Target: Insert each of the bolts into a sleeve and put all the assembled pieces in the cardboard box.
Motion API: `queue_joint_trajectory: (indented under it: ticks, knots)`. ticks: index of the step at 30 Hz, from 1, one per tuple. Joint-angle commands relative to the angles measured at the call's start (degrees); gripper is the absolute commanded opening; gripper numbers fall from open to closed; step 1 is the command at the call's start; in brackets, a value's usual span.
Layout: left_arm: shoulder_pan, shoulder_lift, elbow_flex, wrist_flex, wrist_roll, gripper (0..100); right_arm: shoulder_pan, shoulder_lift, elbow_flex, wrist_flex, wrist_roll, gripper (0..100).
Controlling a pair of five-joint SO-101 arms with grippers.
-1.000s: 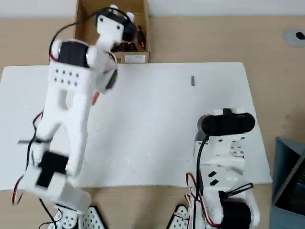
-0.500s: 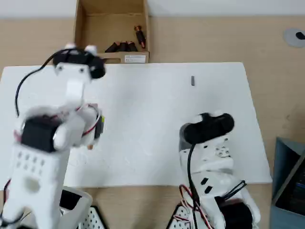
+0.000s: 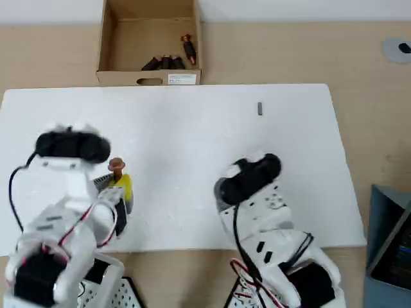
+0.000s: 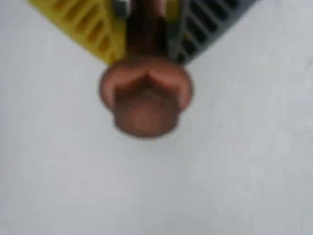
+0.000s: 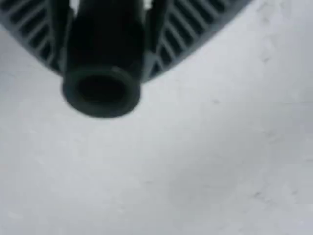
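A: Where is the bolt seen?

B: The copper-coloured bolt (image 3: 116,165) is found at the lower left of the high view, over the white sheet (image 3: 192,141). It is clamped in the left gripper (image 4: 146,29) between a yellow finger (image 4: 83,29) and a dark finger (image 4: 210,19), with its flanged head pushed out past the tips.

A: And the sleeve?

B: A black sleeve (image 5: 101,90) is gripped by the right gripper (image 5: 105,29), its open end turned toward the wrist camera and the white sheet seen behind it. The right arm (image 3: 247,179) is placed low in the middle of the high view, well apart from the bolt.

A: What is shown of the cardboard box?

B: The cardboard box (image 3: 106,45) is set at the upper left of the frame on the wooden table (image 3: 289,51), just beyond the sheet's far edge. Dark assembled pieces (image 3: 166,63) are laid side by side against its near wall — one more piece (image 3: 188,46), copper at one end, is laid by the right wall.

A: Anything else on the sheet?

B: A small grey piece (image 3: 260,108) is seen right of centre near the far edge; what it is cannot be told.
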Motion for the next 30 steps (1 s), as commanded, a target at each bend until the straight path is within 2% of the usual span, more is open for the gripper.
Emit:
queue_joint_trajectory:
  ticks: [1, 7, 10, 18, 22, 27, 30]
  knots:
    - [0.1, -7.3, 2.6, -2.1, 5.5, 0, -4.0, -0.4, 0.0, -2.1, -0.1, 0.9]
    - [0.1, -13.0, 3.3, -3.5, 15.9, 0, -11.6, -0.3, 2.2, -3.9, -0.1, 0.9]
    - [0.1, -14.4, 3.9, -5.8, 18.3, 0, -14.8, -0.3, 3.6, -6.1, 0.1, 0.9]
    - [0.5, -15.9, 5.7, -12.7, 26.0, 0, -20.5, -0.3, 8.2, -11.8, 6.3, 0.9]
    - [0.9, -15.9, 5.7, -13.5, 27.1, 0, -22.0, -0.3, 9.6, -14.3, 6.9, 0.9]
    - [8.1, -16.0, 5.6, -13.3, 28.2, 0, -22.7, -0.3, 10.2, -16.3, 6.9, 0.9]
    - [9.9, -15.9, 6.7, -13.5, 28.0, 0, -23.8, -0.3, 10.2, -16.3, 6.9, 0.9]
